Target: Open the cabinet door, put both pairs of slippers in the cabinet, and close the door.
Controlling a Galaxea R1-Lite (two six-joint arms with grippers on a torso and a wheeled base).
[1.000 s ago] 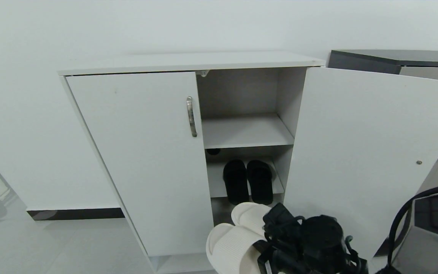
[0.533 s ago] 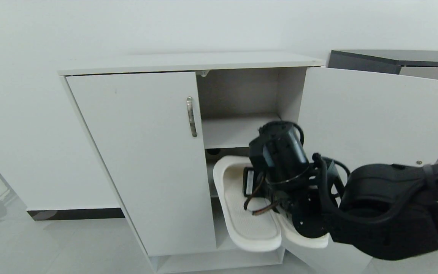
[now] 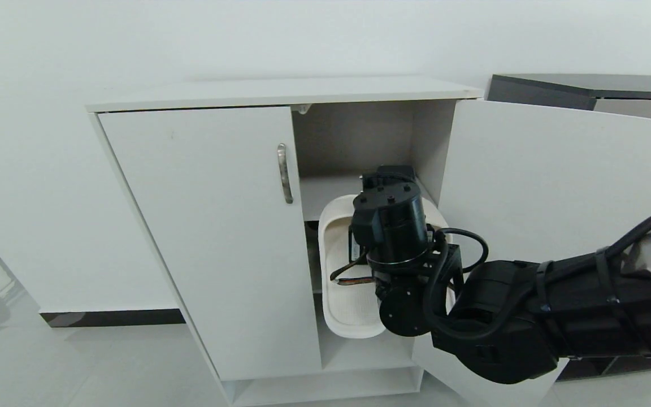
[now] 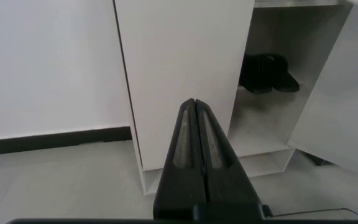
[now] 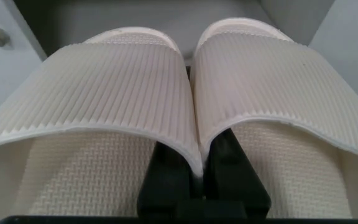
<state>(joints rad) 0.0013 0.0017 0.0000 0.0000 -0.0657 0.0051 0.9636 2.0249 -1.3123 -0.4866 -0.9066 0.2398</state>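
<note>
The white cabinet [image 3: 280, 90] has its left door [image 3: 207, 237] closed and its right door [image 3: 540, 186] swung open. My right arm's wrist [image 3: 387, 220] is in the opening, level with the upper shelf [image 3: 325, 189]. It carries a pair of cream slippers [image 3: 348, 294] side by side, toes toward the cabinet. My right gripper [image 5: 197, 162] is shut on the slippers' touching inner edges [image 5: 191, 106]. A black pair of slippers [image 4: 269, 73] lies on a lower shelf. My left gripper [image 4: 195, 102] is shut on nothing, low in front of the closed door.
A metal handle [image 3: 284, 173] is on the closed door's edge. Dark grey furniture [image 3: 585, 87] stands just behind the open door on the right. Bare floor [image 3: 77, 362] lies to the left, with a black baseboard [image 3: 111, 317] along the wall.
My right arm has lifted the cream slippers from low in front of the cabinet up and forward into the opening. It now covers the black pair in the head view.
</note>
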